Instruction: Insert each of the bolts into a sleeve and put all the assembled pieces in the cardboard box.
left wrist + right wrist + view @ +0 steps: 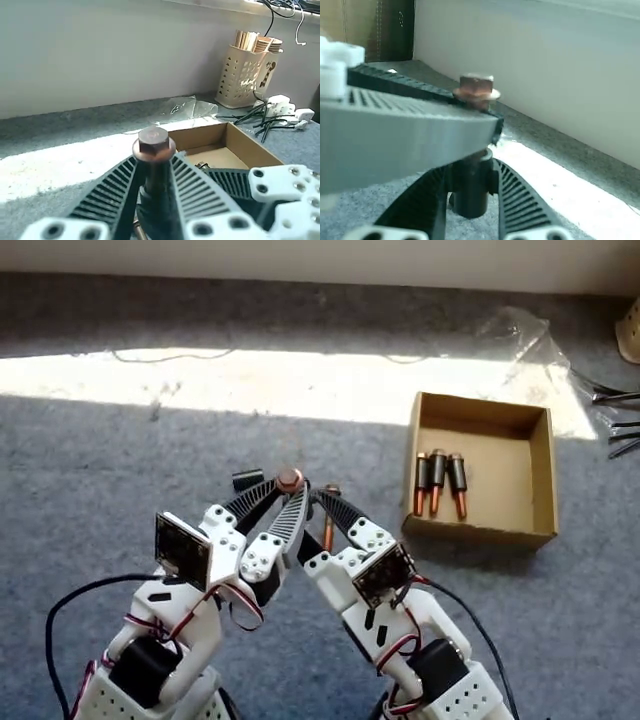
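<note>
Our left arm [195,615] and right arm [425,618] wear white printed shells over black servo blocks [145,670]. The left gripper [287,492] and right gripper [325,500] carry black ribbed wedge fingers [195,190] on white mounts [280,185] dotted with dark screws [257,174]. Red, white and black wires [240,605] loop at six o'clock; black cables [60,610] trail toward eight and four.

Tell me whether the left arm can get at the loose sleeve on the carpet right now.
Probably not yet. The left gripper is shut on a bolt, so it has no free grip. The loose sleeve lies well below it with nothing between, so reach itself looks easy.
</note>
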### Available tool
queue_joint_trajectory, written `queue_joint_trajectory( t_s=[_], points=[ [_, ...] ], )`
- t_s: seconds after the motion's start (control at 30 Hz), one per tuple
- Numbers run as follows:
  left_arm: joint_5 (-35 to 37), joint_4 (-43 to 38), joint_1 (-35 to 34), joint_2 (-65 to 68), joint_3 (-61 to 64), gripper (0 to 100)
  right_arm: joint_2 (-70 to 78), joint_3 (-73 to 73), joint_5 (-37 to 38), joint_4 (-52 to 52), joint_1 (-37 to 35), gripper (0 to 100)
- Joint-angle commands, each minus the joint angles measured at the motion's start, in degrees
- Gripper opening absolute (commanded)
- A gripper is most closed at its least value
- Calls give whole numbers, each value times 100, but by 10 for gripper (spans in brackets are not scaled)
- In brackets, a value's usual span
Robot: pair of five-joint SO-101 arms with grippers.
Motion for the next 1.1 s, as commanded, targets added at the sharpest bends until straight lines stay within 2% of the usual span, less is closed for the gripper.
queue_joint_trajectory(
  t_s=[0.0, 0.27, 0.47, 0.83, 1.07],
  points=[
    [-176, 35, -4, -84, 84, 14, -127, 602, 44, -40, 31, 5],
    [-193, 26, -4, -84, 110, 16, -127, 602, 53, -40, 31, 5],
    [-167, 53, -4, -75, 127, 151, -127, 602, 53, -40, 31, 5],
    [-167, 35, -4, -75, 268, 159, -127, 593, 62, -40, 31, 5],
    [-176, 18, -127, -84, -127, 159, -127, 602, 62, -40, 31, 5]
  ],
)
